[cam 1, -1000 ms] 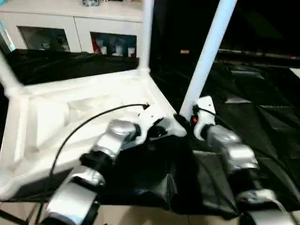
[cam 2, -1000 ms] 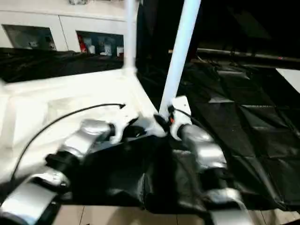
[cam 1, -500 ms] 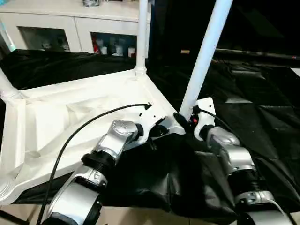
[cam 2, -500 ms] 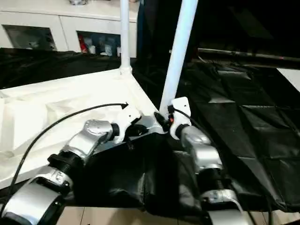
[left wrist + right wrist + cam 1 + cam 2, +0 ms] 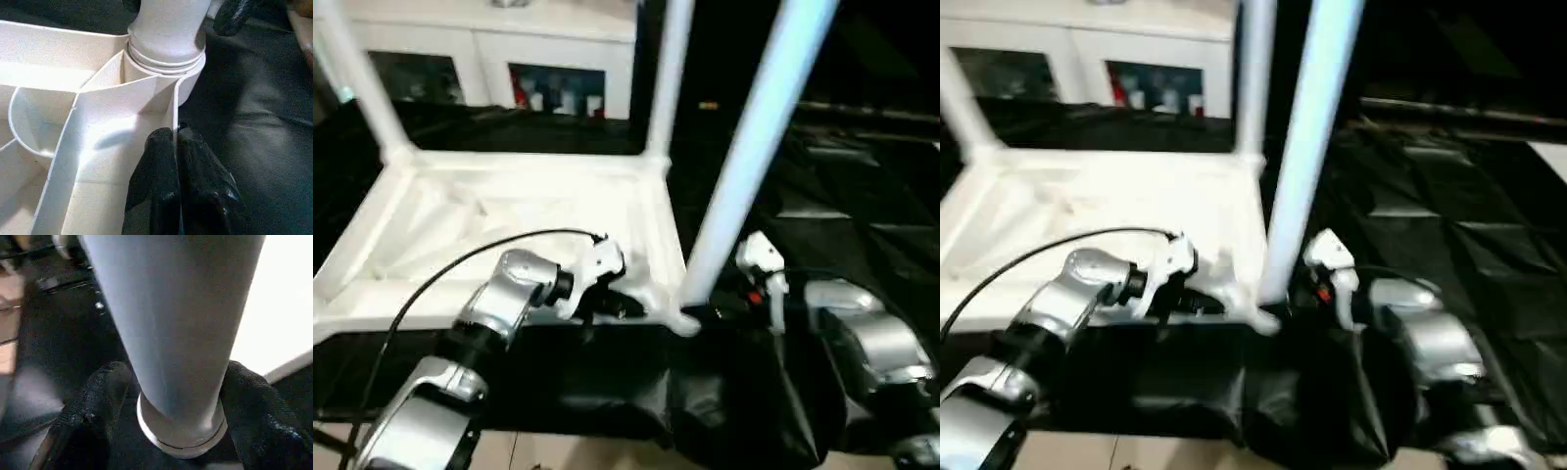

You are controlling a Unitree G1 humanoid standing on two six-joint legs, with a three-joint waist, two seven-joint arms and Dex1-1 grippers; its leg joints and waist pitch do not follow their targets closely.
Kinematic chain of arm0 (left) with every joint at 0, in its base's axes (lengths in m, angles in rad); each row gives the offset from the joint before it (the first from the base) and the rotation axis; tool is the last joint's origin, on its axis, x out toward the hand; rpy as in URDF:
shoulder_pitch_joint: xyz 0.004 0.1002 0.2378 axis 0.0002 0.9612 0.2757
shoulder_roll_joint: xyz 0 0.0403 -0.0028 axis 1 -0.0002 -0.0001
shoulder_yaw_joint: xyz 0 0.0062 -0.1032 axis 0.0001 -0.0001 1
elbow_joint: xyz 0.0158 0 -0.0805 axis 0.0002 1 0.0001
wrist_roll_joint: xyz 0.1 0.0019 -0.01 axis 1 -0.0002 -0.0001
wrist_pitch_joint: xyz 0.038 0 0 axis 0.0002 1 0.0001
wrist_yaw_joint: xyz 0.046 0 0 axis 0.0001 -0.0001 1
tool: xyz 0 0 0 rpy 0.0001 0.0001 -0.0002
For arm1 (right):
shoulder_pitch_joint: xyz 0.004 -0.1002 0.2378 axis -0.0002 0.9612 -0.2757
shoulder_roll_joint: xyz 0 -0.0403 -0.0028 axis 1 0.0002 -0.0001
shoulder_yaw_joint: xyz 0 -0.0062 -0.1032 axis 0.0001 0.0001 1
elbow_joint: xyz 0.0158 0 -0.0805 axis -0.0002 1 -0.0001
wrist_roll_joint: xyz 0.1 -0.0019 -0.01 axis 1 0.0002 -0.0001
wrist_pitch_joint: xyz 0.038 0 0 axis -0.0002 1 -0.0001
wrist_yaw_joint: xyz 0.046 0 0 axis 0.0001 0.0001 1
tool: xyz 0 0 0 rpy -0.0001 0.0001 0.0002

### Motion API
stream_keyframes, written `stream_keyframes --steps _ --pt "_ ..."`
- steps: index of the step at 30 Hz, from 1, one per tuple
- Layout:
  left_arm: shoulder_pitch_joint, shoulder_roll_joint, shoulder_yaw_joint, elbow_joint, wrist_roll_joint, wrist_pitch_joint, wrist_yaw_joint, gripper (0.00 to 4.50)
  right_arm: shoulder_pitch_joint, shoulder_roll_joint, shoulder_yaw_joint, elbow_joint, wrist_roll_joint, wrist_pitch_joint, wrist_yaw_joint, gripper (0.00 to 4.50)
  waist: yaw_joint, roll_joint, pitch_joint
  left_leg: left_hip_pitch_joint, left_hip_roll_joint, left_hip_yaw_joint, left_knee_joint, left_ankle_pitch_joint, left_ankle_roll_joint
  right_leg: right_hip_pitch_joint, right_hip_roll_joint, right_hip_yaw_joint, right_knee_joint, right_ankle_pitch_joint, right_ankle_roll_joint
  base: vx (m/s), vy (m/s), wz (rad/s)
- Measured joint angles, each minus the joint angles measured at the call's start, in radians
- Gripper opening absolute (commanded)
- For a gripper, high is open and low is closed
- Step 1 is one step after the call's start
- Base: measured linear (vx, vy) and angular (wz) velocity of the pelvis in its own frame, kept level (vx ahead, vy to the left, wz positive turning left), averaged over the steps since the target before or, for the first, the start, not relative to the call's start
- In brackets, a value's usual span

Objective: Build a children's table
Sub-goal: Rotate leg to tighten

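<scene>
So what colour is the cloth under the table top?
Black. The cloth shows best in the left eye view, spread under the white table top.

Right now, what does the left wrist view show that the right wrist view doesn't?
Left wrist view: the left gripper pinching the tabletop by its rim wall, beside the ribbed corner socket. Right wrist view: the right gripper, its fingers spread either side of the leg. Shared: that leg's ringed base at the near corner.
</scene>
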Motion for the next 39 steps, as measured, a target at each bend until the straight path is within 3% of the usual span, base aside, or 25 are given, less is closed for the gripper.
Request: stream_keyframes --steps 12,16,25,32,36,37,39 --pt "0.013 0.013 -0.008 -0.022 -0.007 0.013 -0.043 0.00 -0.002 -0.007 0.022 -0.018 -0.017 0.016 0.026 2.16 0.004 0.000 0.000 0.000 0.000 0.000 0.001 0.000 0.000 0.000 0.000 0.000 0.001 0.000 -0.001 0.000 0.000 0.00" --pt "0.013 0.014 -0.006 -0.021 -0.004 0.010 -0.034 0.00 0.000 0.002 0.021 -0.011 -0.023 -0.006 0.012 2.07 0.004 0.000 0.000 0.001 0.000 0.000 0.003 0.000 0.000 0.001 0.000 0.000 0.001 0.001 -0.002 0.000 0.000 0.00" --pt "-0.042 -0.088 0.047 0.101 0.049 0.001 0.285 0.00 -0.044 0.206 -0.101 0.162 -0.077 -0.070 -0.391 1.98 -0.021 -0.003 0.000 0.008 -0.001 -0.001 0.006 0.001 -0.001 0.006 0.000 0.001 0.000 0.003 0.002 0.000 0.000 0.00" --pt "-0.087 -0.210 0.075 0.176 0.079 0.038 0.563 0.00 -0.136 0.367 -0.180 0.307 -0.126 -0.097 -0.772 1.96 -0.024 -0.001 -0.001 0.009 -0.001 -0.001 0.005 0.001 -0.001 0.005 0.000 0.001 -0.001 0.003 0.002 0.000 0.000 0.00" --pt "-0.088 -0.232 0.083 0.177 0.091 0.038 0.607 0.00 -0.155 0.400 -0.204 0.346 -0.133 -0.131 -0.825 1.96 -0.024 0.001 -0.002 0.009 -0.001 -0.002 0.004 0.001 -0.001 0.006 0.000 0.001 -0.001 0.004 0.002 0.000 0.000 0.00" --pt "-0.088 -0.233 0.083 0.177 0.092 0.038 0.609 0.00 -0.155 0.402 -0.208 0.351 -0.133 -0.138 -0.826 2.51 -0.023 0.001 -0.002 0.009 -0.001 -0.002 0.004 0.001 -0.001 0.006 0.000 0.001 -0.001 0.004 0.002 0.000 0.000 0.00" --pt "-0.088 -0.235 0.084 0.177 0.092 0.038 0.610 0.00 -0.156 0.405 -0.210 0.358 -0.131 -0.145 -0.827 2.65 -0.023 0.002 -0.003 0.009 -0.001 -0.002 0.004 0.001 -0.001 0.006 0.000 0.001 -0.001 0.005 0.003 0.000 0.000 0.00"
